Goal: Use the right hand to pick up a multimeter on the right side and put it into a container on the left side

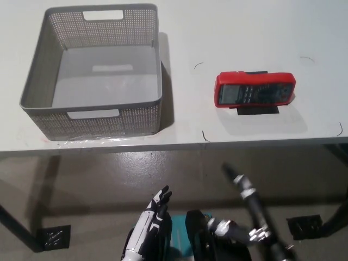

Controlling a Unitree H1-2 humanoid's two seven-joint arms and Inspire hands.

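Nothing is done yet. The right hand [246, 190] hangs below the table [244, 32] edge, fingers spread, holding nothing. The multimeter [255, 89] lies on the table up beyond it, untouched (on a black stand); the basket [38, 109], empty, sits far to its left. The left hand [154, 217] rests low, open. White tabletop, brownish floor beneath.

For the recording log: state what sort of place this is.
Probably a lab or test workspace, not a home: a plain white table carrying only a grey perforated basket and a red multimeter, thin pen marks around the meter, and bare flooring below.
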